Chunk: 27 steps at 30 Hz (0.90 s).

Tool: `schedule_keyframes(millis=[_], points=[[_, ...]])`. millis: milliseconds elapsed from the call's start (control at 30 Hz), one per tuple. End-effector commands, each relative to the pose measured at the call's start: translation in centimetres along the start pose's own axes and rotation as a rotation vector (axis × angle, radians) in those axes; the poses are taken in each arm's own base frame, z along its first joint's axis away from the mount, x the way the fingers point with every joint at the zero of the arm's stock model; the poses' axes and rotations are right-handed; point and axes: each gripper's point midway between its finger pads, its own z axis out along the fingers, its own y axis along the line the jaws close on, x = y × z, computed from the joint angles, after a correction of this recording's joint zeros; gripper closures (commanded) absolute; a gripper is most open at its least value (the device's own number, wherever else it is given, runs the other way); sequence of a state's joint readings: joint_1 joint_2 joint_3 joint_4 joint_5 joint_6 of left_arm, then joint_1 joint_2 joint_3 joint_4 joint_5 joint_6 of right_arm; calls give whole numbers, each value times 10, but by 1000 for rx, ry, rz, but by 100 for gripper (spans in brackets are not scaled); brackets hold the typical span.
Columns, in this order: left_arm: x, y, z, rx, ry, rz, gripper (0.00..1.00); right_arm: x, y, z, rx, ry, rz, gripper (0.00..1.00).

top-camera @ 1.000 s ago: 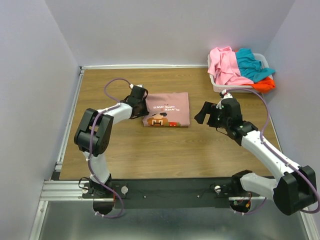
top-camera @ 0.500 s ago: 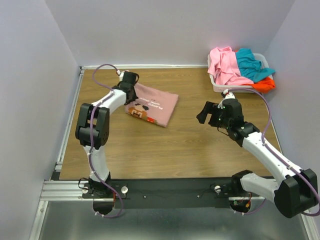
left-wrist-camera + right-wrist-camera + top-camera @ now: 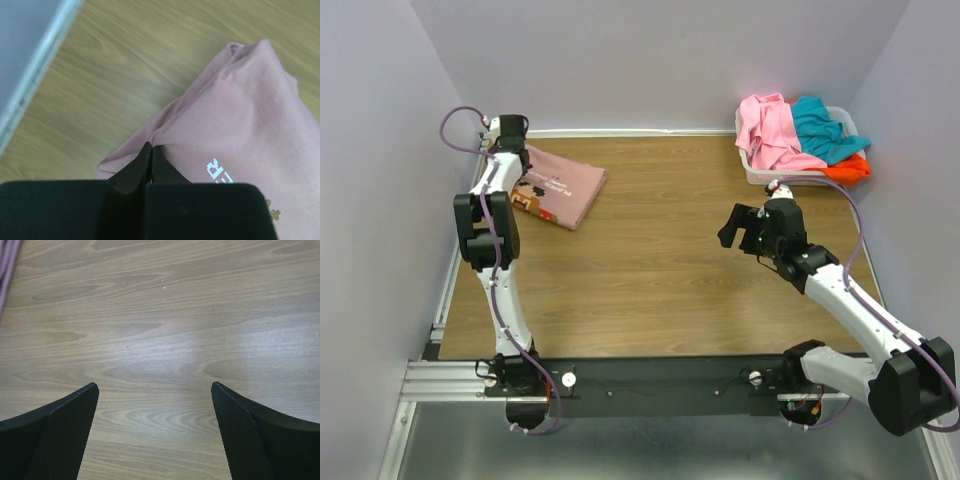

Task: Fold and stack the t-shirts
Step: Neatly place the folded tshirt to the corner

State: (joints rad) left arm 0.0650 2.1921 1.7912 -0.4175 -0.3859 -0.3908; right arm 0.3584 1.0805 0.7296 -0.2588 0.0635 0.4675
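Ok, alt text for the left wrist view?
The left tool, shut, pinches a fold of the mauve-pink t-shirt lying on the wooden table. White print lettering shows on the cloth, and a pale rail runs along the table's edge.

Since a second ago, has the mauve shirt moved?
Yes. The mauve shirt has slid left toward the table's far-left corner, farther from the basket, pinched in the left fingers.

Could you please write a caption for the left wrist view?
The left tool shut on an edge of the mauve-pink t-shirt, lying on the wooden table beside its metal rail.
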Motion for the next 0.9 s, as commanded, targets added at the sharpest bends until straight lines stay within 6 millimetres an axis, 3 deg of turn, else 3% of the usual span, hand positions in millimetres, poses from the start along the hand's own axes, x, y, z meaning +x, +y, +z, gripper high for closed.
schedule_keyframes(millis=[0, 67, 100, 167, 200, 400, 467, 667, 700, 733, 800, 867], points=[[-33, 34, 25, -69, -32, -38, 100, 3, -17, 2, 82, -2, -22, 0], [-31, 53, 45, -97, -2, -81, 100, 3, -20, 5, 104, -1, -22, 0], [-48, 58, 46, -100, -30, -114, 100, 2, -21, 6, 110, -2, -23, 0], [-44, 79, 61, -150, -5, -146, 100, 0, -23, 8, 124, -4, -25, 0], [-57, 84, 60, -166, -28, -184, 100, 1, -25, 9, 133, 0, -25, 0], [-48, 134, 71, -233, 10, -315, 100, 2, -29, 15, 161, 10, -30, 0], [-47, 139, 68, -238, 4, -318, 100, 5, -29, 17, 163, 21, -31, 0], [-60, 125, 65, -150, -12, -325, 100, 7, -28, 17, 153, 27, -28, 0], [-66, 122, 61, -137, -20, -329, 96, 6, -27, 16, 148, 26, -28, 0], [-71, 118, 56, -117, -23, -333, 82, 5, -25, 15, 140, 23, -26, 0], [-76, 114, 47, -110, -37, -330, 65, 4, -23, 14, 131, 21, -26, 0], [-88, 105, 29, -102, -68, -322, 56, 3, -22, 14, 126, 19, -23, 0]])
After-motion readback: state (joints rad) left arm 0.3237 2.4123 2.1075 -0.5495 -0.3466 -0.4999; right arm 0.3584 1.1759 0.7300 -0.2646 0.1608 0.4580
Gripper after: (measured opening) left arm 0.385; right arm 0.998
